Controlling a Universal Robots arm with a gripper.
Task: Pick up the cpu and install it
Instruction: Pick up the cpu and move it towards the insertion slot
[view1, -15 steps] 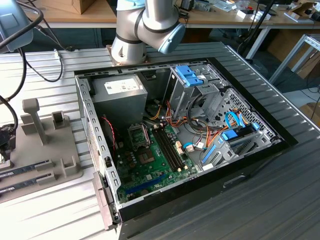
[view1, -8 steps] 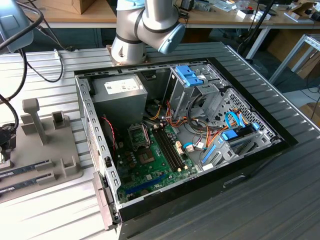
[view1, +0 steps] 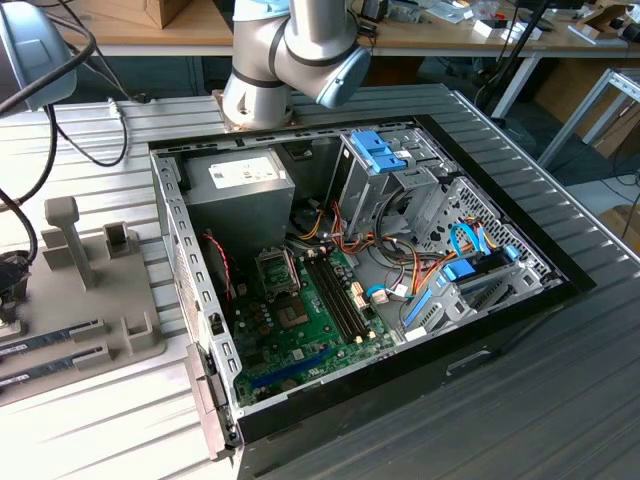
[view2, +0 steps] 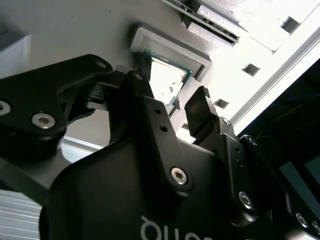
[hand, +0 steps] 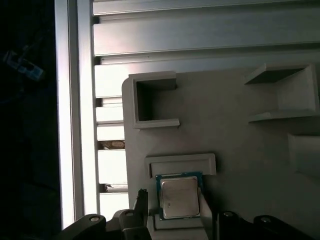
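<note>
CPU (hand: 179, 197) lies flat in a shallow pocket of a grey holder (hand: 225, 125). Its lid faces up, its green rim shows, and one edge sits just beside the pocket's raised lip (hand: 181, 164). In both wrist views you see your hand (view2: 171, 80) close over it, spread. The two black fingers (view2: 150, 115) stand one on each side of the chip with a gap to each edge, so nothing is pinched. You cannot tell whether the tips touch the holder. In the first wrist view the slatted counter (hand: 200, 30) runs alongside the holder.

Now take the exterior view from its left. Dark cables (view1: 60, 110) trail over the counter. Next comes a grey stand (view1: 95, 300) with upright posts, and two memory sticks (view1: 50, 345) lie in slots at its near side. Then you have the open case (view1: 175, 230), lying on its side. Inside it, the grey power supply (view1: 240, 190) fills the far corner on the exterior view's left. The green board (view1: 300, 330) lies below it and carries the socket (view1: 275, 268) and the long black slots (view1: 335, 295). Further right, coloured wires (view1: 420, 265) run to the drive cage (view1: 385, 165), which has blue tabs. The arm (view1: 290, 50) rises from the counter at the case's far edge.
</note>
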